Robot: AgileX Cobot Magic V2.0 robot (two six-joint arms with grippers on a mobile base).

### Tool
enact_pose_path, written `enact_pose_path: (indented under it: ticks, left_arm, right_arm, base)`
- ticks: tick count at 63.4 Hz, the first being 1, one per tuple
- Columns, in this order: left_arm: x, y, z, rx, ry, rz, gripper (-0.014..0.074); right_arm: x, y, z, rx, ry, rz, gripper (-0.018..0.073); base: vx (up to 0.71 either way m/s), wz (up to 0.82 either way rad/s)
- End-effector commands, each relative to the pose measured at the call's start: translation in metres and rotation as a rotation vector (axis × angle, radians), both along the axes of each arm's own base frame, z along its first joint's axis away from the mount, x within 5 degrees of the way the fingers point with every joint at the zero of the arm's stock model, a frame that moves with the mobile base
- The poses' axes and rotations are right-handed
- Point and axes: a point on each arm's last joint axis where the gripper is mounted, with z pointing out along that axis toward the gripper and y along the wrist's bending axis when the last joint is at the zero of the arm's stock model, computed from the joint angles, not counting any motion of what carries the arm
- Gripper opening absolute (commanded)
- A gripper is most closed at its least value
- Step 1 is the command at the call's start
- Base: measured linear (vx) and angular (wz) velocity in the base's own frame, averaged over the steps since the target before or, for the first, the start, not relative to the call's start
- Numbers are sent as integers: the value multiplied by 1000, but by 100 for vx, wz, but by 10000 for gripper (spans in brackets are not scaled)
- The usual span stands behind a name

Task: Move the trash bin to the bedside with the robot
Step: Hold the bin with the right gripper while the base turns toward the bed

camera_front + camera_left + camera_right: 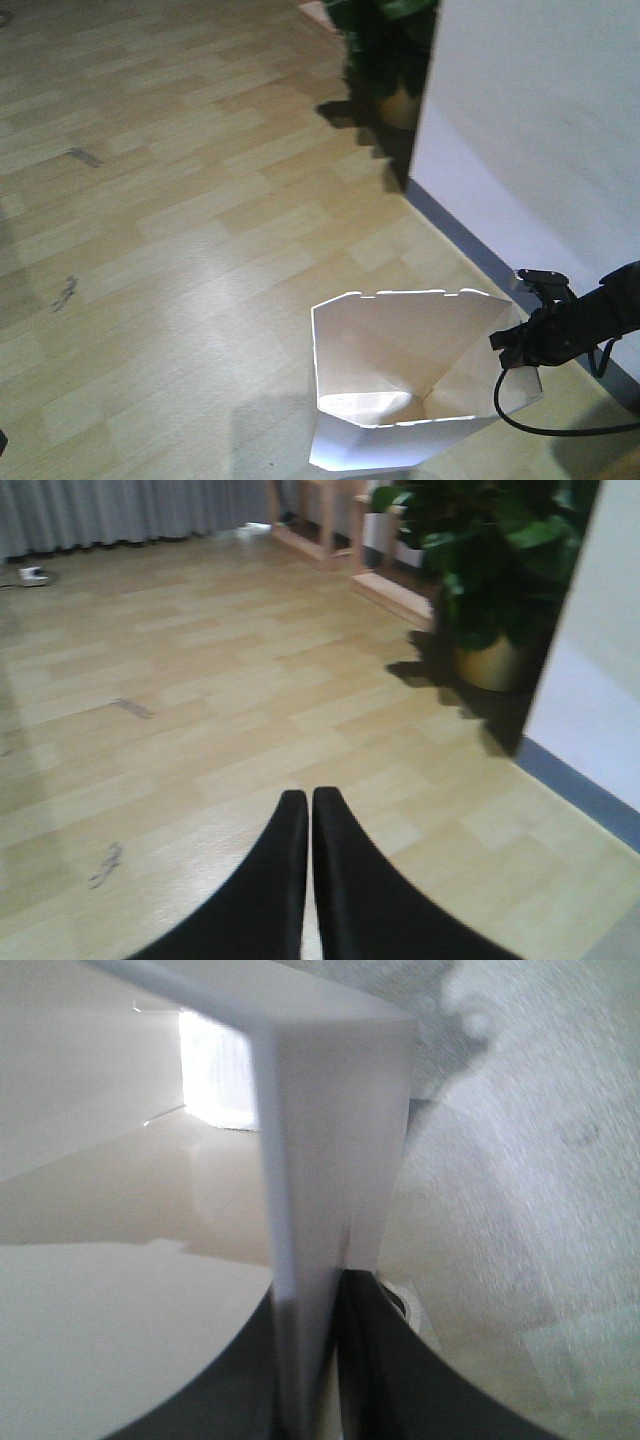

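Above the wooden floor (180, 250), close to the white wall (540, 110), hangs the trash bin (375, 350). The right tool (315, 1360) pinches its thin side at the rim. The left tool (308, 815) is pressed together over the floor. A green plant (490, 560) stands well apart from the bin.

Light wood-plank floor (220, 710); a potted plant (490, 590) is seen beside the white wall (540, 100), grey curtains (120, 510) far left of it.
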Motion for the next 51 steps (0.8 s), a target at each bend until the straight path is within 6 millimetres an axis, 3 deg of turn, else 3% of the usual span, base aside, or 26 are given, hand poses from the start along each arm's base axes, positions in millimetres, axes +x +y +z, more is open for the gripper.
enact_pose_path:
  ticks: [1, 31, 51]
  left_arm:
    - [3, 0, 4, -6, -52, -2, -6]
    - [3, 0, 4, -6, -52, -2, -6]
    - [3, 0, 4, -6, -52, -2, -6]
  right_arm:
    - [9, 11, 29, 156, -36, 1, -2]
    - [9, 11, 29, 156, -36, 1, -2]
    - [9, 11, 29, 156, -36, 1, -2]
  base:
    - [18, 70]
    - [20, 75]
    - [24, 43]
